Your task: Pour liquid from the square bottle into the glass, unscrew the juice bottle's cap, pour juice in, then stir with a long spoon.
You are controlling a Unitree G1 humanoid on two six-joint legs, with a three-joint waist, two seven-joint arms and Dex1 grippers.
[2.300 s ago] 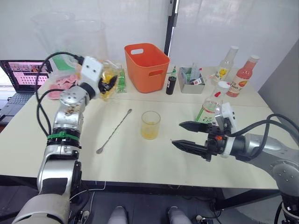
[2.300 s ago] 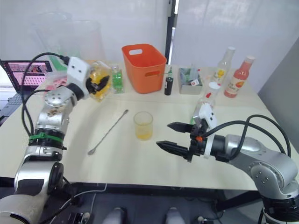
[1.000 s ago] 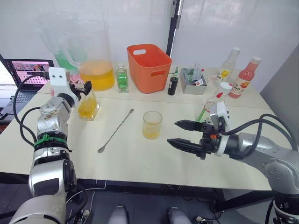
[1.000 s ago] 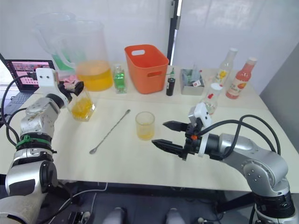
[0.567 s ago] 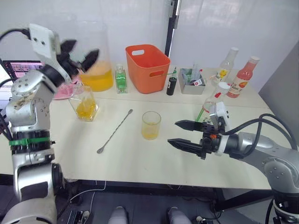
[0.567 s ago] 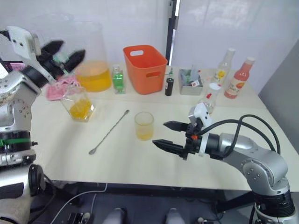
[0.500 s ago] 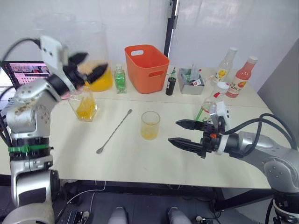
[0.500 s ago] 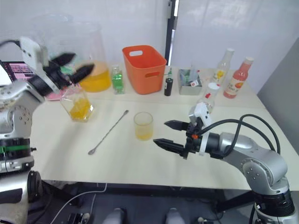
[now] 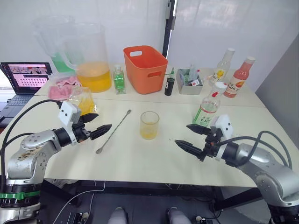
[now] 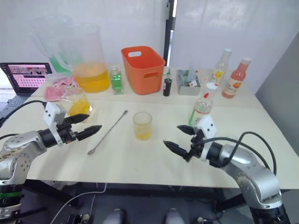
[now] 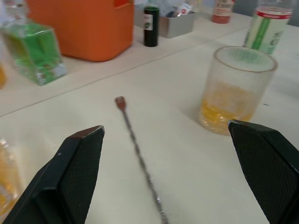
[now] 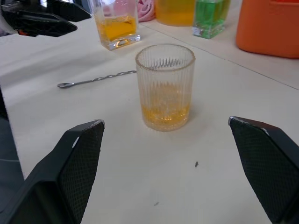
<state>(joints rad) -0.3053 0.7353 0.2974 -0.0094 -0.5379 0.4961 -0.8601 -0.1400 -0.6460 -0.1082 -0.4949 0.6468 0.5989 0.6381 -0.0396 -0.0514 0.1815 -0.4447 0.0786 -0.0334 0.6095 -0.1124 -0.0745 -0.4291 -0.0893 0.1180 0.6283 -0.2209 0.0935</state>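
Across the pale counter [image 9: 140,163], my left gripper [image 9: 96,125] had let go of the square bottle [image 9: 80,100] and dropped low, jaws wide and empty. With the glass [image 9: 149,124] part-filled (amber), the juice bottle [image 9: 206,109] beside my open, empty right gripper [image 9: 190,136] came next, I judged.

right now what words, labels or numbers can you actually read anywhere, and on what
None read with certainty.
Tall clear plastic juice bottle with green label: print too small.
Pink bottle with red cap: large characters that look like "100", not sure.
Clear bottle with yellow-flower label: unreadable.
Small square green bottle: label blurred.
Laptop screen: too small.
Small black bottle: no legible text.
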